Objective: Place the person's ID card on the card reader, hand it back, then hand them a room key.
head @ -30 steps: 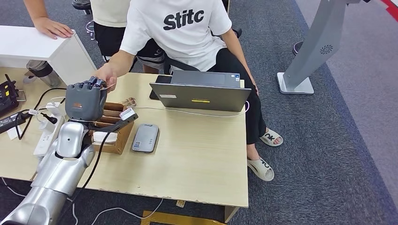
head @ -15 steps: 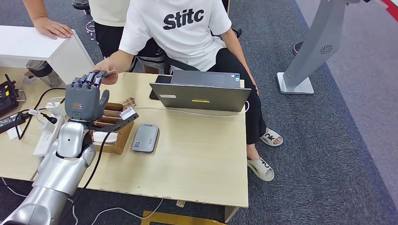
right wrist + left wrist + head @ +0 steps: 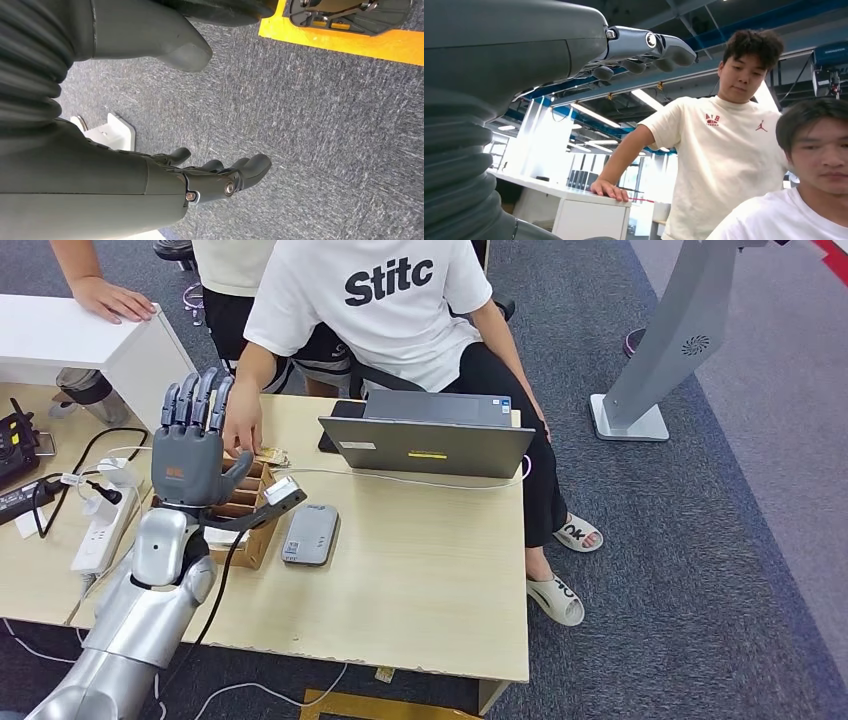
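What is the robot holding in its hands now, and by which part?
Nothing. The left hand is raised over the table with its fingers spread and bare. The right hand hangs over the carpet with nothing in it.

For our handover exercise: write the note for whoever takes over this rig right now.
Left hand: open, raised above the brown wooden card box, holding nothing.
Right hand: open, hanging over the grey carpet.
Flat grey card reader lies beside the box, no card on it.
The seated person's hand reaches to the box's far end.
Which handover is done I cannot tell; check before continuing.
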